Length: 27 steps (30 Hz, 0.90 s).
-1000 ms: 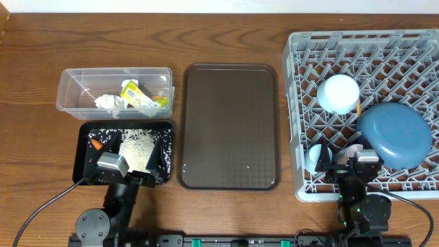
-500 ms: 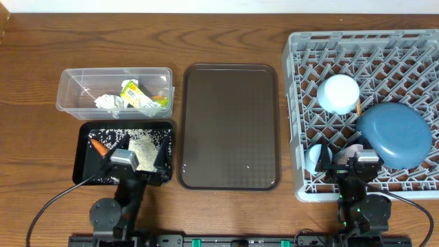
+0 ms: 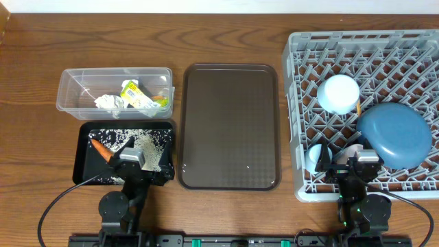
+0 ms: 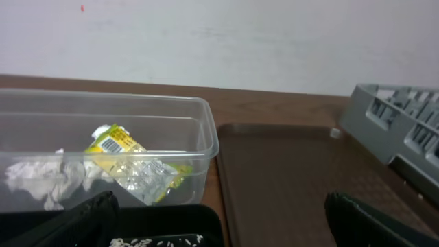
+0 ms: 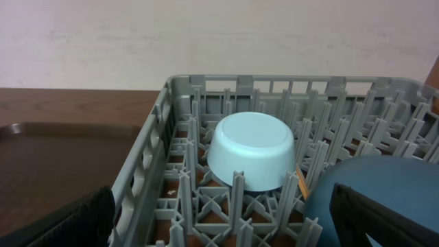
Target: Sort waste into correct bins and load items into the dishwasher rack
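Observation:
The clear tub (image 3: 68,89) holds crumpled white paper (image 3: 108,102) and the yellow-green wrapper (image 3: 137,97). In front of it the black tray (image 3: 79,156) carries rice grains (image 3: 147,145) and the orange carrot (image 3: 101,149). My left gripper (image 3: 130,162) stands open over the tray's near edge; its wrist view shows the wrapper (image 4: 130,161) through the tub wall. In the grey rack (image 3: 292,123) sit an upturned bowl (image 3: 338,94), the blue plate (image 3: 395,134), a light blue cup (image 3: 317,156) and a chopstick (image 3: 358,108). My right gripper (image 3: 357,165) is open at the rack's near side, facing the bowl (image 5: 252,151).
A dark brown serving tray (image 3: 229,127) lies between the bins and the rack, with nothing on it. The pale pink cup (image 3: 352,149) is partly hidden behind my right wrist. Bare wooden table runs along the far edge.
My left arm has lowered and moved slightly right, uncovering the carrot and more rice. The right arm has not moved.

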{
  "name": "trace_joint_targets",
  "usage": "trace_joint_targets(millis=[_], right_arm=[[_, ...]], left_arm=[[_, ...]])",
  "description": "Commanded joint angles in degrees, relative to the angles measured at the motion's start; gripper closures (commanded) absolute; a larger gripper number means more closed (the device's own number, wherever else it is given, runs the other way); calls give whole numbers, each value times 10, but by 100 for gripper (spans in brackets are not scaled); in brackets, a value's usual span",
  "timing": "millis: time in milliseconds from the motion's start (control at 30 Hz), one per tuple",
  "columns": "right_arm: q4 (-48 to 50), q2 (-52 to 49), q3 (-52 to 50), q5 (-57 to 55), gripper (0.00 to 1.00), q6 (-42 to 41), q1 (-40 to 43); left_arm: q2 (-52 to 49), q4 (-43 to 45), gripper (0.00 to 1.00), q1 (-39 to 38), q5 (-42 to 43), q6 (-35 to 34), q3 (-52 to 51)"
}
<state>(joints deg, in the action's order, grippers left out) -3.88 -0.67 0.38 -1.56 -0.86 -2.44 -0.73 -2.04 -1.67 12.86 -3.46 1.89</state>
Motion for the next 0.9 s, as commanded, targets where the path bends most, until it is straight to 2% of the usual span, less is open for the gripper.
trace_joint_targets(millis=[0,100,233,600,733,867], right_arm=[[-2,4,-1,-7,1,-4,-5],[-2,4,-1,-7,1,-4,-5],[-2,4,-1,-7,1,-4,-5],[-2,4,-1,-7,1,-4,-5],[-2,4,-1,-7,1,-4,-5],[-2,4,-1,-7,1,-4,-5]], left_arm=[[7,-7,2,-12,-5,79,-17],[7,-9,2,-19,-14,133,-17],[7,-11,2,-21,-46,135,-17],[7,-11,2,-21,-48,135,-17],[7,-10,2,-21,-49,118,-17],[7,-2,2,-21,-77,61,-17]])
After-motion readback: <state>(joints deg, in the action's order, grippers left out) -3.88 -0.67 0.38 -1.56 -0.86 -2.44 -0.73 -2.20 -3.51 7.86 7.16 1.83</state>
